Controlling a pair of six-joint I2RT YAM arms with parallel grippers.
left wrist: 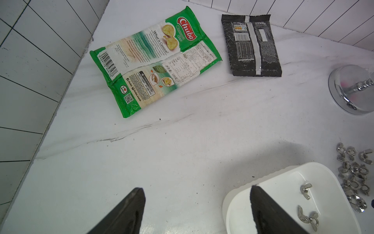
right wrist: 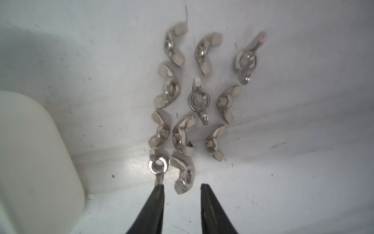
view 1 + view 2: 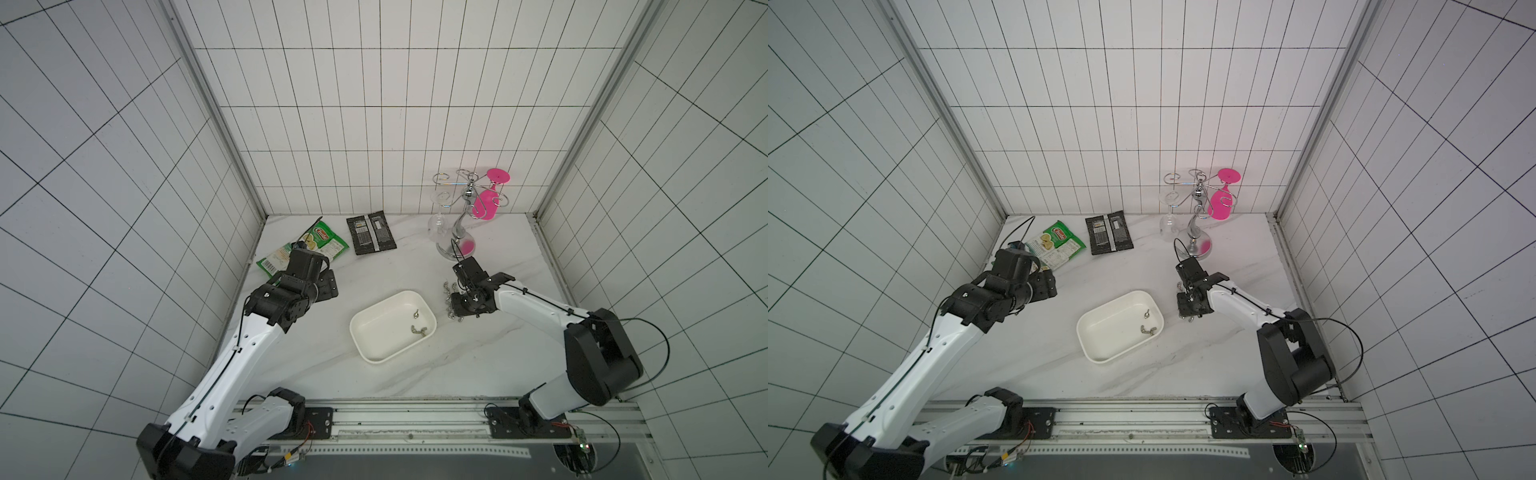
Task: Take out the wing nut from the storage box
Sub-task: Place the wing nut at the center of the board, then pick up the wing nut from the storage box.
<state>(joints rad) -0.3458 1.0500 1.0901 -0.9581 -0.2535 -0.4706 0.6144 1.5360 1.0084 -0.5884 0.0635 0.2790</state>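
Item: my right gripper (image 2: 182, 188), jaws part-open, holding nothing, tips at the wing nut pile (image 2: 182, 101) beside the storage box (image 3: 380, 332), where wing nuts (image 3: 417, 330) already taken out lie; left gripper (image 1: 197, 189) wide open, empty; I risk scattering the pile lifting off.

Marble table (image 3: 415, 266) holds storage box (image 3: 382, 332), wing nuts (image 2: 199, 100), packets (image 3: 322, 241).

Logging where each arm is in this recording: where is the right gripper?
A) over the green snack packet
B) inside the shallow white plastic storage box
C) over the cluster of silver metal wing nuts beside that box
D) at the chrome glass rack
C: the right gripper, jaws apart, is over the cluster of silver metal wing nuts on the white marble tabletop beside the shallow white plastic storage box.
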